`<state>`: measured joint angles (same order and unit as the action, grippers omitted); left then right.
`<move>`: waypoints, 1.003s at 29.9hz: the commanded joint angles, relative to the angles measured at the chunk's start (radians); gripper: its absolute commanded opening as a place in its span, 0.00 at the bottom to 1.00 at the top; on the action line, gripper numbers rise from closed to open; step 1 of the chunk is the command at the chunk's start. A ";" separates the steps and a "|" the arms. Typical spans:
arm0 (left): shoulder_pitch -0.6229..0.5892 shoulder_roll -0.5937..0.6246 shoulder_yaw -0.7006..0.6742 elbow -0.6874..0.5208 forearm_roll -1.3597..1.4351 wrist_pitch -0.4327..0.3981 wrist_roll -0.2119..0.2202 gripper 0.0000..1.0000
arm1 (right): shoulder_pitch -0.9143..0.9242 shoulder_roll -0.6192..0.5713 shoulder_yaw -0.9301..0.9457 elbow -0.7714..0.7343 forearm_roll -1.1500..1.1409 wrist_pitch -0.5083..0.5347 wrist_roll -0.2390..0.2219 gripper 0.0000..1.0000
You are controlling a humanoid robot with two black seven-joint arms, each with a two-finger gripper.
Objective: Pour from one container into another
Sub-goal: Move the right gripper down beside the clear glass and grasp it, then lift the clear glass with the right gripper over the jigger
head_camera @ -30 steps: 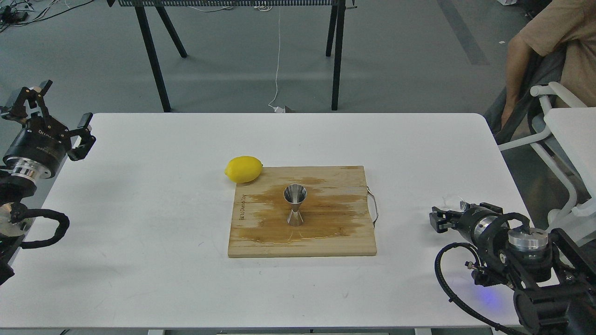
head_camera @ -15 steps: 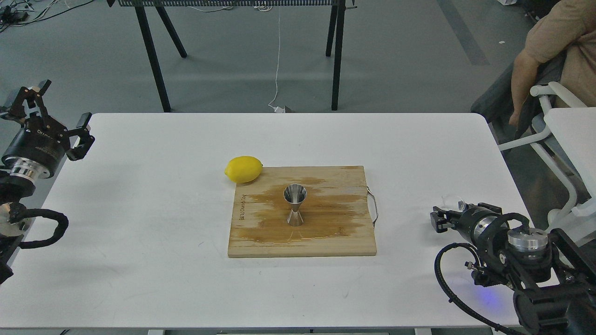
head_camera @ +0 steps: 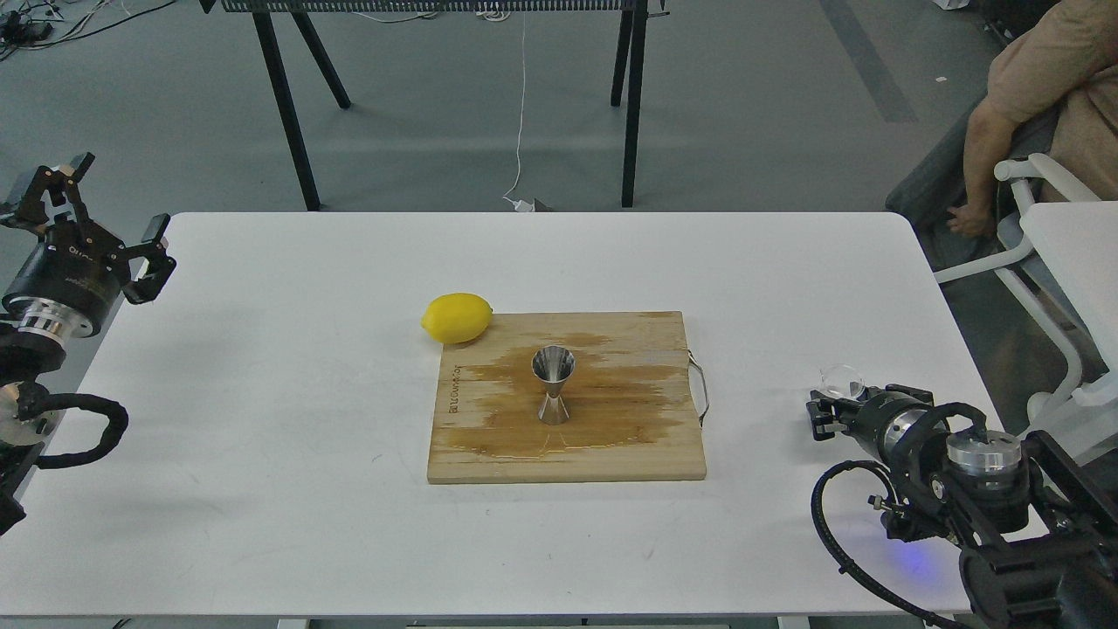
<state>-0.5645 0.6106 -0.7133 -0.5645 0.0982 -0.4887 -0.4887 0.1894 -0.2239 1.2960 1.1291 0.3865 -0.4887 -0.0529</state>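
Note:
The steel hourglass jigger (head_camera: 554, 384) stands upright in the middle of a wooden cutting board (head_camera: 646, 454) whose surface is wet and stained around it. The small clear glass cup (head_camera: 842, 379) is at the table's right edge, held at the fingers of my right gripper (head_camera: 825, 409), just above the table. That gripper is dark and partly end-on. It looks shut on the cup's lower part, which is hidden. My left gripper (head_camera: 103, 210) hovers at the table's far left edge, its fingers spread wide with nothing between them.
A yellow lemon (head_camera: 457, 317) lies against the board's back left corner. A metal handle (head_camera: 700, 389) sticks out of the board's right side. A seated person (head_camera: 1039, 96) and a white chair (head_camera: 1039, 253) are beyond the table's right end.
My right wrist has shifted slightly left, and the glass cup has moved with it, turning from tilted to more upright. The left gripper stayed where it was. The person's arm moved.

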 commanded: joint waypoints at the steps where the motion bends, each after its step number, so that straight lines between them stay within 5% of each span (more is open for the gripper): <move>1: 0.000 0.000 0.000 0.000 0.000 0.000 0.000 0.98 | -0.002 0.000 -0.001 0.000 0.000 0.000 0.001 0.45; 16: 0.000 -0.003 0.000 0.000 0.000 0.000 0.000 0.98 | 0.004 -0.003 -0.001 0.057 -0.008 0.000 0.021 0.44; 30: 0.000 -0.003 0.000 0.000 0.000 0.000 0.000 0.98 | 0.090 0.000 -0.131 0.265 -0.317 0.000 0.021 0.42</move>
<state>-0.5645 0.6074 -0.7133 -0.5645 0.0982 -0.4887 -0.4887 0.2444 -0.2242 1.2135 1.3739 0.1219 -0.4887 -0.0334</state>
